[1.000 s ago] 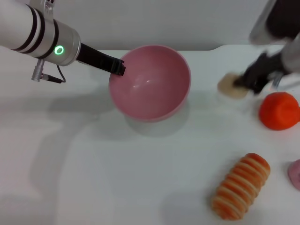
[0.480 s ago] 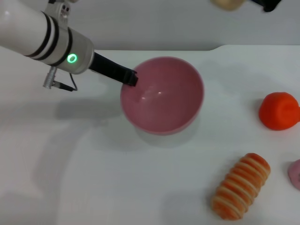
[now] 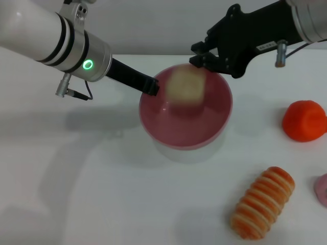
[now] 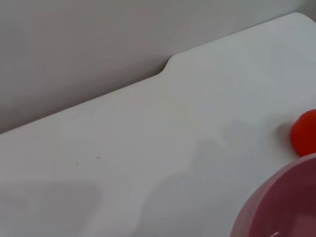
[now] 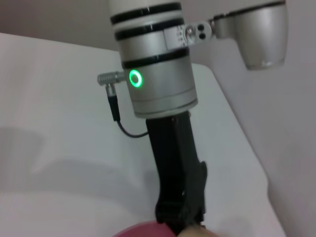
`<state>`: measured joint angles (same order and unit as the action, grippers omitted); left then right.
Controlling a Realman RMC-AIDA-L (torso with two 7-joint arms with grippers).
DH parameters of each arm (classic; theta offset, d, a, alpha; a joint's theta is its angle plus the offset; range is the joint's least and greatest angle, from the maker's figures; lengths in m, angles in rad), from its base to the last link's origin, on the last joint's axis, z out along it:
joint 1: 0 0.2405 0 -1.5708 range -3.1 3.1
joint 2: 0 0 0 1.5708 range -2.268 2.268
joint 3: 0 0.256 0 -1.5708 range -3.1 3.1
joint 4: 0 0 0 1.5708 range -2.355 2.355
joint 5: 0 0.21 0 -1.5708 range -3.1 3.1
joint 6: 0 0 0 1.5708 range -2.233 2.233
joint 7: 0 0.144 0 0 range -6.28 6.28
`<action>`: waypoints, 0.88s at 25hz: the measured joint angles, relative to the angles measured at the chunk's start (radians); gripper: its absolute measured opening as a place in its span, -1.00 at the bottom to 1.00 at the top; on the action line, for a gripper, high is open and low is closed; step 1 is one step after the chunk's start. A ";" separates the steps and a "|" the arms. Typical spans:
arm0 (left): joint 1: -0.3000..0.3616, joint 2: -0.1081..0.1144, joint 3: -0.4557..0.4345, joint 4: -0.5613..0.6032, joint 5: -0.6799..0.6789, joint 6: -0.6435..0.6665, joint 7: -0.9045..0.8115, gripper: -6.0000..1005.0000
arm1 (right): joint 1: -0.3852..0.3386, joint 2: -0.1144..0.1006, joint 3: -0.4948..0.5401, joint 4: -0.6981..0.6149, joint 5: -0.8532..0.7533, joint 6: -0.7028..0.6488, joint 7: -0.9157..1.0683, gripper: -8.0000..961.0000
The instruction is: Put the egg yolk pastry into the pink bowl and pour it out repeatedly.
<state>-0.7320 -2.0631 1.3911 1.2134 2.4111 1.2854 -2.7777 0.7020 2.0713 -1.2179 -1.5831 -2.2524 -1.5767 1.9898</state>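
Observation:
The pink bowl (image 3: 186,130) is held above the white table in the head view, with my left gripper (image 3: 152,87) shut on its left rim. Over the bowl's far rim hangs my right gripper (image 3: 197,55), its fingers apart and holding nothing. The egg yolk pastry (image 3: 185,86) is a blurred pale lump just below that gripper, inside the bowl's mouth. A slice of the pink bowl (image 4: 284,207) also shows in the left wrist view. The right wrist view looks at my left gripper (image 5: 180,217) clamped on the pink bowl rim (image 5: 143,231).
An orange-red rounded object (image 3: 304,120) sits at the right, also seen as the orange-red object (image 4: 305,133) from the left wrist. An orange-and-cream striped roll (image 3: 262,202) lies at the front right, and a pink item (image 3: 322,190) at the right edge.
My left gripper has carried the bowl to the right. My right gripper carried the pastry from the table up and over the bowl, and the pastry has left its fingers.

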 joint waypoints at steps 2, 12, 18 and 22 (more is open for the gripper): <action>0.000 0.000 0.009 -0.002 -0.002 -0.004 0.000 -0.91 | -0.005 0.000 0.001 0.016 0.006 0.026 -0.011 -0.64; 0.006 -0.001 0.043 -0.008 -0.012 -0.066 0.009 -0.91 | -0.082 -0.001 0.208 0.044 0.248 0.125 -0.042 -0.24; 0.006 -0.002 0.215 -0.021 -0.091 -0.356 0.038 -0.91 | -0.187 -0.006 0.509 0.235 0.700 0.137 -0.206 -0.18; 0.002 -0.003 0.298 -0.032 -0.103 -0.484 0.056 -0.91 | -0.277 -0.007 0.597 0.345 0.902 0.138 -0.323 -0.18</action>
<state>-0.7295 -2.0659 1.6894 1.1814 2.3077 0.8014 -2.7216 0.4254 2.0648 -0.6210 -1.2378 -1.3504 -1.4387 1.6673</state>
